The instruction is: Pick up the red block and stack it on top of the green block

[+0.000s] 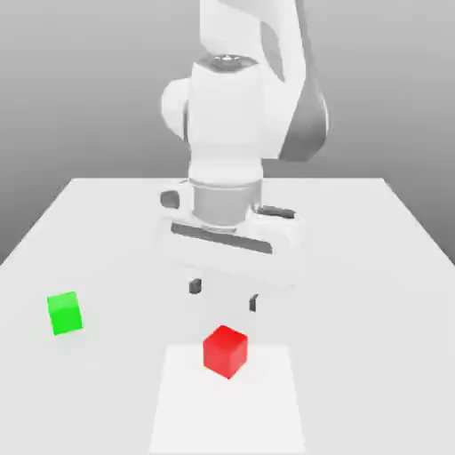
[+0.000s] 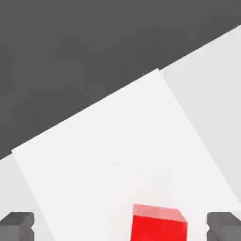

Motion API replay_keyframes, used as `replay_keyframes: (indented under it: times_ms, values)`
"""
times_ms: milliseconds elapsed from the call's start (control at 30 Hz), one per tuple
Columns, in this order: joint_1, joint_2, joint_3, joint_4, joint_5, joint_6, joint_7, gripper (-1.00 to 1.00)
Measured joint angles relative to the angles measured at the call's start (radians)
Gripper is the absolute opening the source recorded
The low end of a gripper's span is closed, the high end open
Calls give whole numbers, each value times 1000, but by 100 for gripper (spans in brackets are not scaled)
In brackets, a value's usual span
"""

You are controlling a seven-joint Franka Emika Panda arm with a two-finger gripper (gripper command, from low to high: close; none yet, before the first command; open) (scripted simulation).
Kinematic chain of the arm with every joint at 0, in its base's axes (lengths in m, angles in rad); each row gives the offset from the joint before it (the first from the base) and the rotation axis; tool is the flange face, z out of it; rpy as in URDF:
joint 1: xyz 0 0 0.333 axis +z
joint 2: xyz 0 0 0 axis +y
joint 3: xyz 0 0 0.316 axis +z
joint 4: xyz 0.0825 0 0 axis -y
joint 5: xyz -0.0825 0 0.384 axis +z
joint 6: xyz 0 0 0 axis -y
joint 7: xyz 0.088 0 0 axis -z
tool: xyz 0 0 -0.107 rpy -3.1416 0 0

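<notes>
Red block (image 1: 225, 350), a smooth plain-faced cube bearing no writing, sat on a brighter white rectangular patch (image 1: 267, 418) of the pale matte surface (image 1: 373, 240). Above and just behind it hung the hand (image 1: 224, 294), its two dark fingers (image 2: 17, 225) spread wide with nothing between them. Off toward the exterior view's left, well apart, lay the green block (image 1: 65, 313), seemingly equal in size, equally unmarked.
</notes>
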Motion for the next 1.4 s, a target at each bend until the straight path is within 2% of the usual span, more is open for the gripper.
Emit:
replay_keyframes:
  times_ms: [200, 233, 467, 733, 1400]
  values:
    - [56, 240, -83, 14, -97, 199, 88, 0]
    - [67, 262, -95, 17, -104, 218, 93, -100]
    - [68, 260, -96, 16, -105, 218, 95, -100]
    - [56, 7, -78, -18, -12, -1, 31, -100]
    - [-417, -81, -438, 57, -124, -159, 278, -100]
